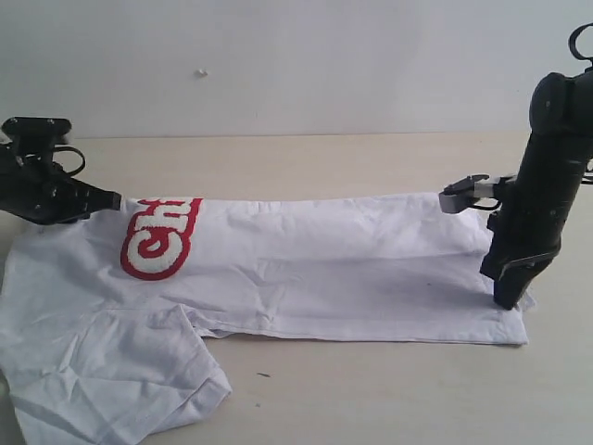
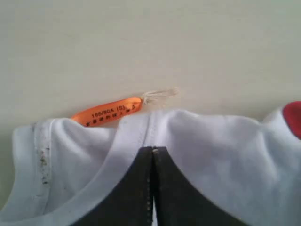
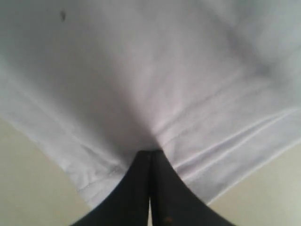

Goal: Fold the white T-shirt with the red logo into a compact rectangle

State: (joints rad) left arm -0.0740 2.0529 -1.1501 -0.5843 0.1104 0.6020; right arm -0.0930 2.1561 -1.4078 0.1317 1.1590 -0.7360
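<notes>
The white T-shirt [image 1: 324, 269] lies on the table as a long band, with one sleeve [image 1: 120, 371] spread towards the front left. Part of the red logo [image 1: 159, 241] shows at the band's left end, and a corner of that red logo [image 2: 294, 117] appears in the left wrist view. My left gripper [image 1: 113, 199] is shut, pinching the cloth at the neck [image 2: 153, 149], beside the ribbed collar [image 2: 42, 155] and the orange neck tag [image 2: 107, 111]. My right gripper [image 1: 507, 298] points down at the right end, shut on the hem [image 3: 150, 151].
The beige table [image 1: 371, 389] runs back to a white wall [image 1: 296, 65]. The right arm [image 1: 547, 185] stands upright over the shirt's right end. A small dark speck [image 1: 264, 375] lies on the table near the sleeve.
</notes>
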